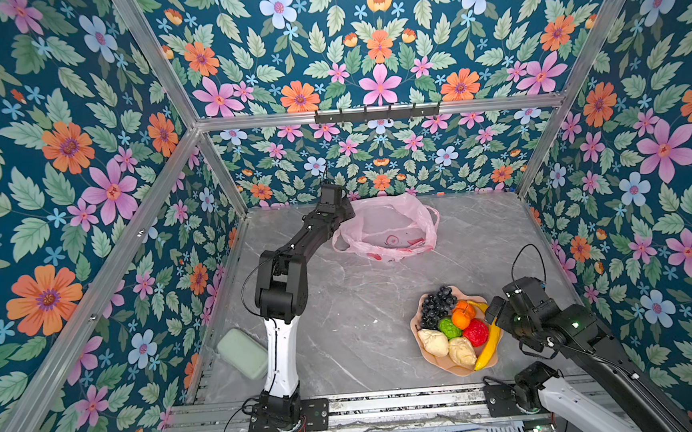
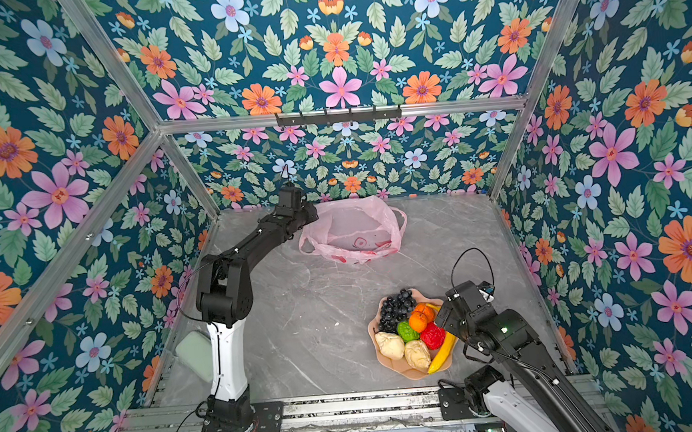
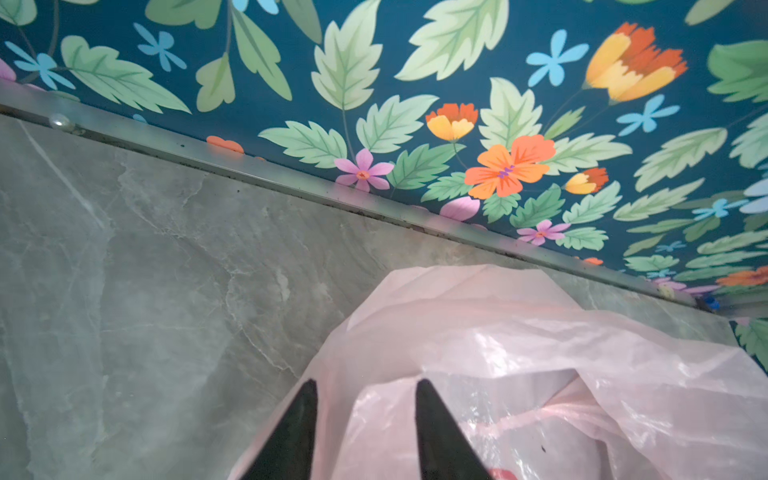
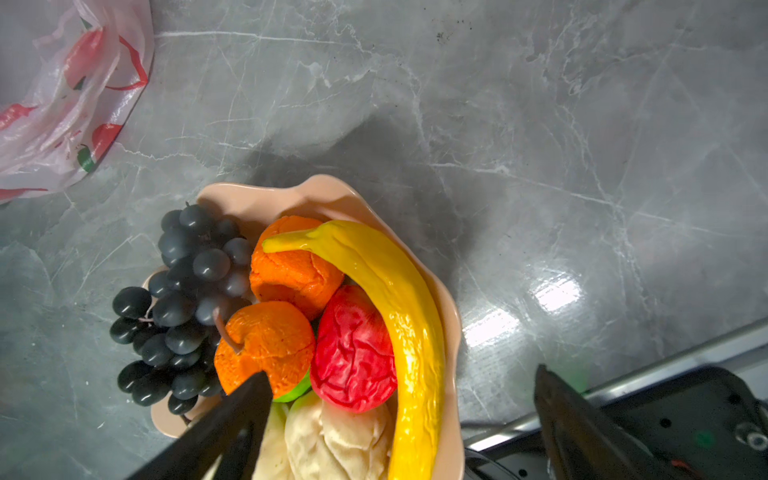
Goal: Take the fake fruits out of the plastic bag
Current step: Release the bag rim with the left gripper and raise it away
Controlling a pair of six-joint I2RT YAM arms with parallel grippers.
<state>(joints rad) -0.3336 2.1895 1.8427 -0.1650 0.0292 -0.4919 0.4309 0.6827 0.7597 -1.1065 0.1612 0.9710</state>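
Right gripper (image 4: pixel 401 374) gapes wide, holding nothing, over the fake fruits (image 4: pixel 291 266) on the plate (image 1: pixel 455 370), lower right in both top views. Left gripper (image 3: pixel 365 384), half parted, sits against the plastic bag (image 1: pixel 386 226), mid-frame.

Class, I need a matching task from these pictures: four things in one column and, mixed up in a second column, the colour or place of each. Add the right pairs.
Column one:
1 banana
2 grapes
3 bag
4 right gripper

Column two:
A pink, crumpled near the back wall
B yellow, lying along the plate rim
C jaws wide apart, beside the plate
D dark, spilling over the plate rim

Pairs: 1-B, 2-D, 3-A, 4-C
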